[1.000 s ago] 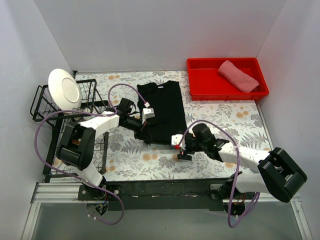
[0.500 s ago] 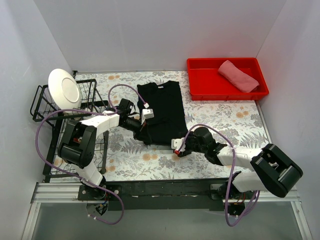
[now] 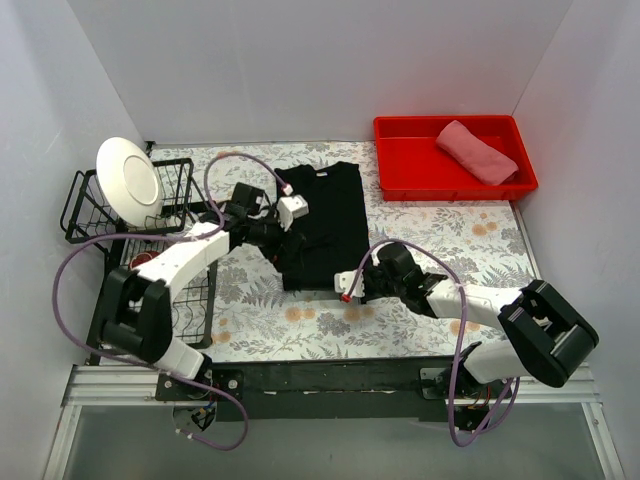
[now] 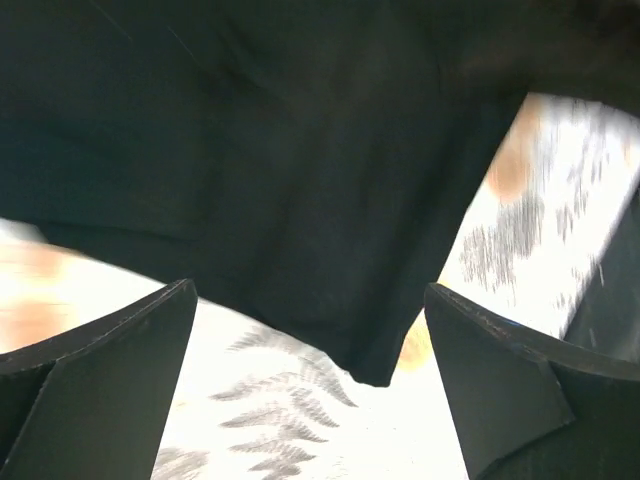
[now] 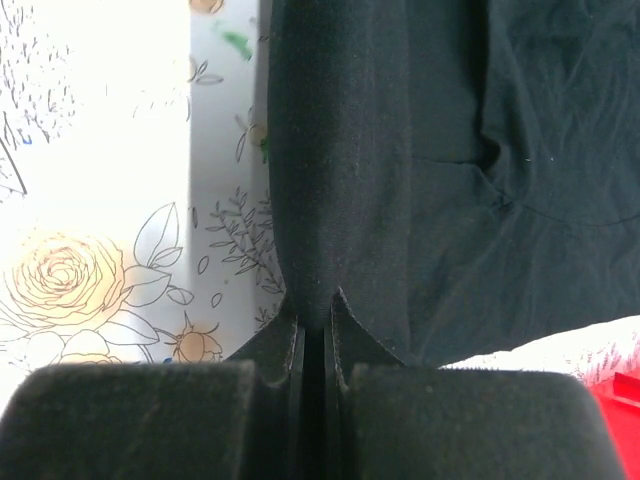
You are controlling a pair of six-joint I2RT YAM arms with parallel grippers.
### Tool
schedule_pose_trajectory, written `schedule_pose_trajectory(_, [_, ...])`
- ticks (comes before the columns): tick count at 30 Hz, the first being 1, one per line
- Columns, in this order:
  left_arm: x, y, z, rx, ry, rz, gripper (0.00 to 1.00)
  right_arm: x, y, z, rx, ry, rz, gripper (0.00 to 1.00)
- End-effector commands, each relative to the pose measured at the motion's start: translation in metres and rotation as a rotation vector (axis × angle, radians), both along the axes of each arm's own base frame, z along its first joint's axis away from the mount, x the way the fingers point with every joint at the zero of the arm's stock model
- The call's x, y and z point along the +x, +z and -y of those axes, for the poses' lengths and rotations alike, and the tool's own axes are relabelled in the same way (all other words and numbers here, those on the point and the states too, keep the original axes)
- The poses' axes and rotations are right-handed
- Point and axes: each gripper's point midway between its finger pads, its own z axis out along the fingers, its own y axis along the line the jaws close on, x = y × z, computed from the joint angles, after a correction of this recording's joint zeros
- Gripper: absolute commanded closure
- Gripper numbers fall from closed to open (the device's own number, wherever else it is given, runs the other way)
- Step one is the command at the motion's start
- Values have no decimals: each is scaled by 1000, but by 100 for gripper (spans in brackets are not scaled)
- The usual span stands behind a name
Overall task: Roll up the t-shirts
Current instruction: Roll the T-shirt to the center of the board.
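Note:
The black t-shirt (image 3: 325, 215) lies folded into a long strip on the floral tablecloth (image 3: 450, 240). My left gripper (image 3: 278, 238) hangs open over the strip's left edge. In the left wrist view the black t-shirt (image 4: 300, 150) has a corner lying free between the wide-apart fingers (image 4: 120, 350) of the left gripper (image 4: 308, 290). My right gripper (image 3: 350, 288) is at the strip's near right corner. In the right wrist view the right gripper (image 5: 315, 300) is shut, pinching the hem of the black t-shirt (image 5: 420, 150). The salmon-pink t-shirt (image 3: 478, 150) lies rolled in the red tray (image 3: 400, 175).
A black wire rack (image 3: 80, 210) holding a white plate (image 3: 128, 178) stands at the left edge of the table. White walls close in the left, back and right sides. The arm bases sit on a black rail along the near edge.
My left gripper has opened, let go of the shirt's left edge and drawn back a little. My right gripper has moved in to the near hem and shut on it.

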Motion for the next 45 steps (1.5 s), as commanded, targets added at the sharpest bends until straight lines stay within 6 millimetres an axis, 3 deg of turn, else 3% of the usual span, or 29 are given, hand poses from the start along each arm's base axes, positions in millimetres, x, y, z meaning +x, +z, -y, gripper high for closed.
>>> schedule_pose_trajectory(1, [44,145,-10,-74,231,380,2,-11,10,-4,-10,-12,-127,99])
schedule_pose_trajectory(3, [52,146,-14,-51,289,354,2,-10,5,-1,-35,-20,-137,99])
schedule_pose_trajectory(5, [43,142,-18,-15,231,332,2,-8,0,0,-52,-35,-147,99])
schedule_pose_trajectory(7, [13,138,-5,-73,88,274,2,-3,0,0,-63,-54,-143,99])
schedule_pose_trajectory(9, [-6,103,-7,57,12,304,2,-1,0,0,-56,-74,-150,99])
schedule_pose_trajectory(10, [-29,101,6,75,-87,382,2,0,0,0,-51,-75,-154,99])
schedule_pose_trajectory(11, [-36,99,5,79,-122,462,2,-1,0,1,-50,-76,-157,99])
schedule_pose_trajectory(12, [-50,54,-9,146,-201,499,2,-2,-1,1,-49,-74,-163,99])
schedule_pose_trajectory(13, [-43,77,-9,107,-204,691,2,-2,-1,2,-51,-77,-164,99])
schedule_pose_trajectory(15, [-51,40,-21,170,-301,772,2,-4,-3,3,-53,-86,-182,99])
schedule_pose_trajectory(16, [-50,39,-19,162,-310,812,2,-5,-4,4,-56,-89,-184,99])
schedule_pose_trajectory(23, [-57,14,-3,98,-357,763,4,-16,-9,7,-70,-66,-227,99])
schedule_pose_trajectory(32, [-77,-22,13,70,-479,680,13,-12,-4,-1,-26,-85,-241,99])
schedule_pose_trajectory(35, [-74,-42,11,117,-485,669,19,-10,1,-5,-9,-85,-242,99])
schedule_pose_trajectory(39, [-55,-53,18,133,-439,700,28,-11,5,-9,0,-75,-258,99])
schedule_pose_trajectory(41, [-53,-71,16,169,-437,647,36,-12,6,-10,2,-70,-264,99])
schedule_pose_trajectory(45, [-45,-65,18,178,-385,614,59,-14,6,-9,-14,-58,-274,99])
